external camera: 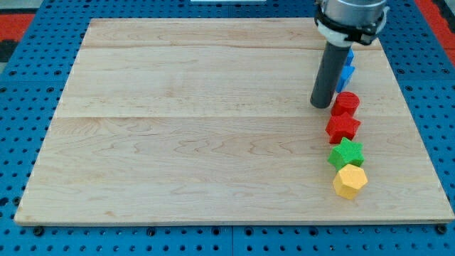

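Note:
My tip (320,105) rests on the wooden board (178,121) at the view's upper right. It stands just left of a small red block (346,103), touching it or nearly so. Behind the rod, partly hidden, are two blue blocks (348,67), one above the other. Below the small red block lies a red star-shaped block (343,127). Further down come a green star-shaped block (346,153) and a yellow hexagonal block (350,180). All these blocks form a column down the board's right side.
The board lies on a blue perforated table (21,107). The arm's grey and white body (351,16) hangs over the board's top right corner. Red surface shows at the view's top corners.

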